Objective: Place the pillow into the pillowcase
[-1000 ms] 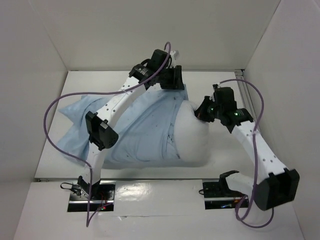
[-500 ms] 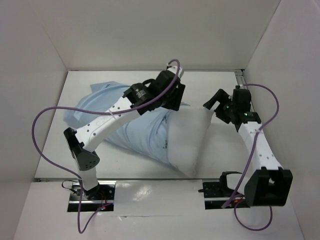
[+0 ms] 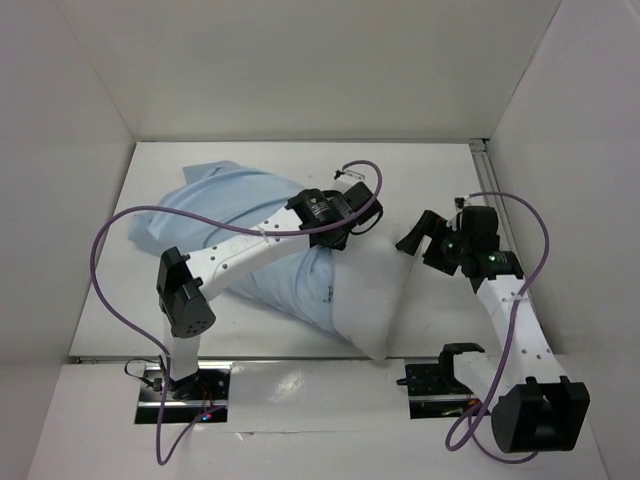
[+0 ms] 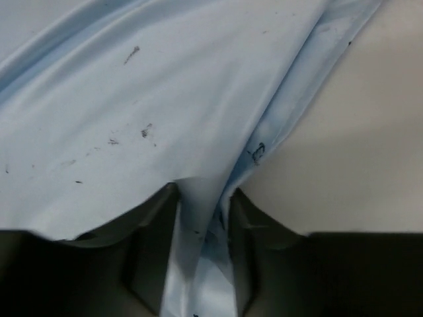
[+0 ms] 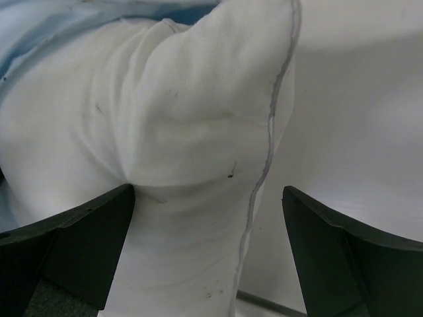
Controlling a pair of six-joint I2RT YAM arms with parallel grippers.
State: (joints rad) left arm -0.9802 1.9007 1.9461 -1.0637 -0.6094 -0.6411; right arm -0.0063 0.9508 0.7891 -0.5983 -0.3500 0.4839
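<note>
The pillowcase [image 3: 235, 205], a limp light blue sack, lies rumpled from the upper left of the top view down toward the middle of the white table [image 3: 440, 180]. The pillow [image 3: 375, 295] is partly inside it: its plump white end sticks out of the cloth at lower centre and reaches toward the near edge of the table. The left gripper [image 3: 352, 215] sits over the sack's open edge, just above the bare pillow. In the left wrist view its two dark fingers [image 4: 153, 254] stand partly apart, with a ridge of the marked blue cloth [image 4: 132, 112] running down between them. Creases converge on that spot, but I cannot tell whether the fingers are really pressing the cloth. The right gripper [image 3: 415, 236] is at the right of the pillow, close to its upper corner. In the right wrist view its fingers [image 5: 82, 241] are spread wide on either side of a puckered white corner of the pillow [image 5: 192, 132], with its seam showing, and the left finger presses into it. A purple cable [image 3: 110, 235] loops from each arm.
</note>
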